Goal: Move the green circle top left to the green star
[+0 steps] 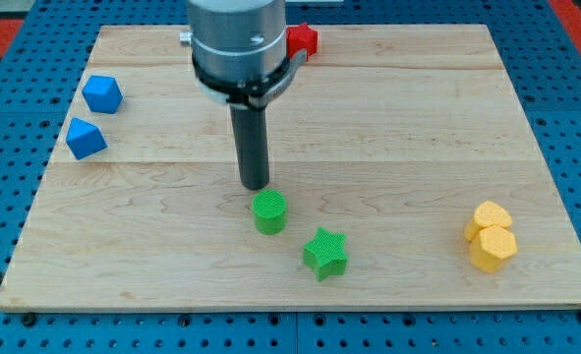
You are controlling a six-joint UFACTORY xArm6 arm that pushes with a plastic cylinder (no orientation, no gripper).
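The arm carries no gripper, only a rod. The tip [257, 186] stands just above the green circle [268, 211], at its upper-left edge; contact cannot be confirmed. The green star [324, 253] lies near the circle, toward the view's lower right, apart from it. Far left of the circle sit two blue blocks [102, 94] [86, 138]; far right, two touching yellow blocks [491, 216] [493, 248]. Above the circle, a red block [303, 40] shows behind the arm.
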